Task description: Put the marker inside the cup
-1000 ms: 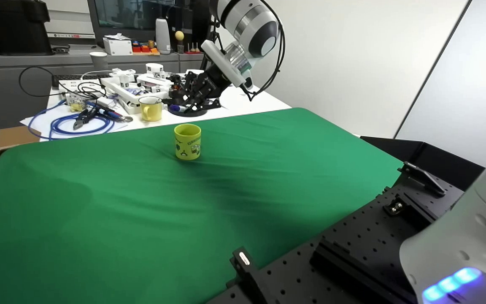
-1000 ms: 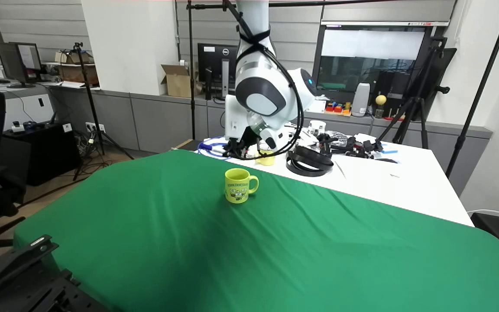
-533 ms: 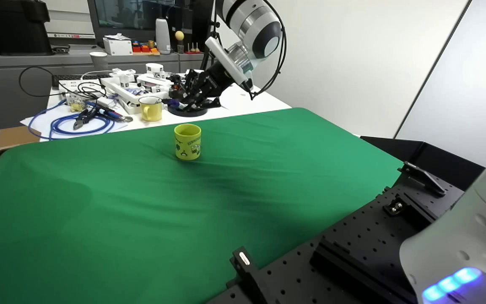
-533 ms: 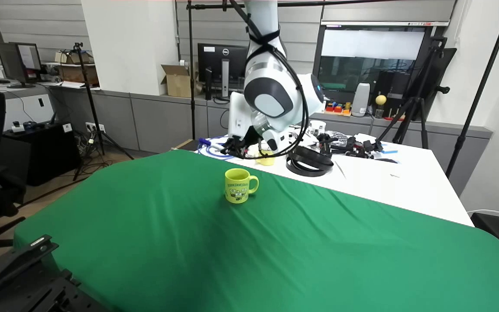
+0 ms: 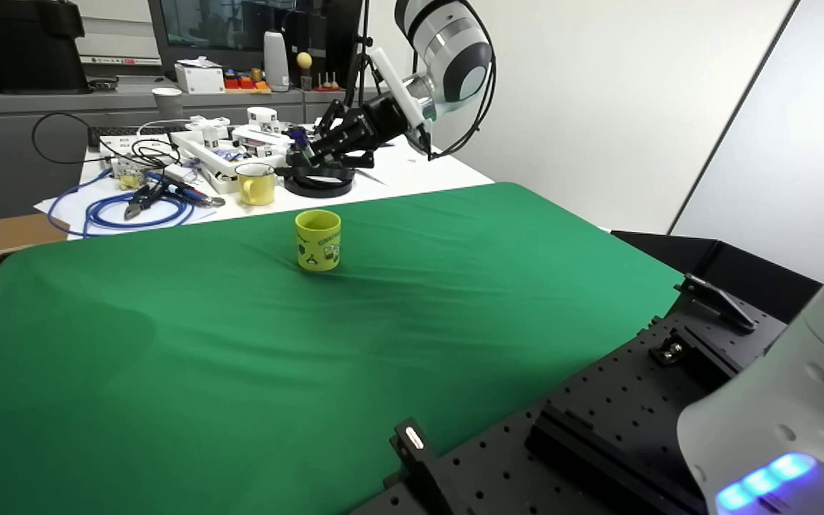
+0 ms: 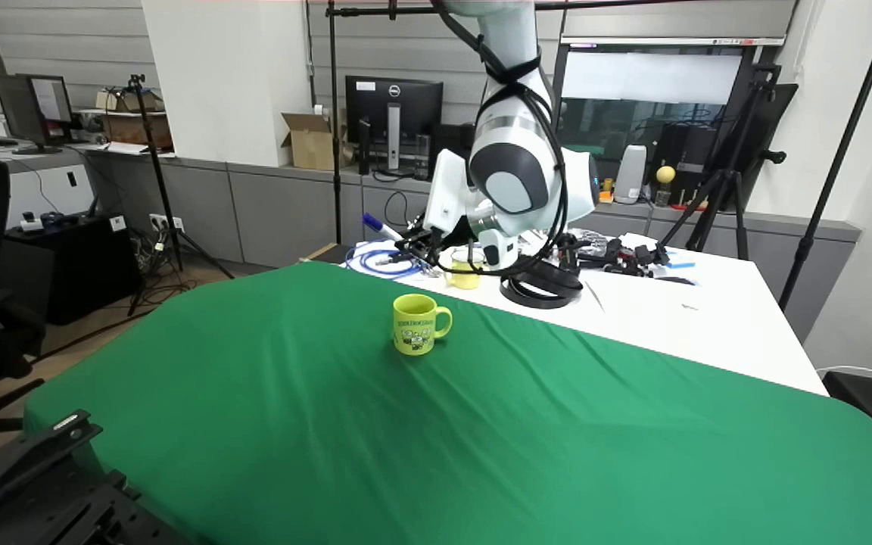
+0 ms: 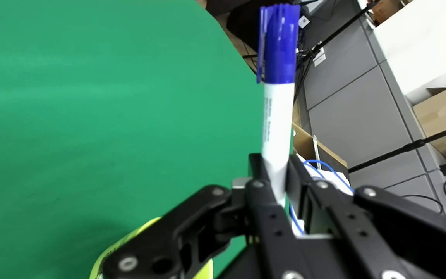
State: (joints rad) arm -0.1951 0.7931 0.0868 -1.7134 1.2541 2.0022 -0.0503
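Note:
The marker (image 7: pixel 276 120) has a white body and a blue cap. My gripper (image 7: pixel 276 168) is shut on its white body, and the cap end sticks out beyond the fingertips. In an exterior view the marker (image 6: pixel 380 226) is tilted, cap end up and to the left of the gripper (image 6: pixel 409 244). The yellow-green cup (image 6: pixel 413 325) stands upright on the green cloth, also in an exterior view (image 5: pixel 318 242). The gripper is beyond the cup, above the white table's side. In the wrist view the cup (image 7: pixel 206 270) is partly hidden behind the gripper; its inside does not show.
A paler yellow mug (image 5: pixel 256 186) stands on the white table behind the cloth. Black rings (image 6: pixel 542 281), blue cable (image 5: pixel 115 214), pliers (image 5: pixel 144 200) and white parts lie around it. The green cloth (image 5: pixel 240 357) surrounds the cup.
The arm's wrist has moved right in both exterior views and the gripper has tipped, so the marker's cap end has swung upward. The marker stays held. The cup has not moved.

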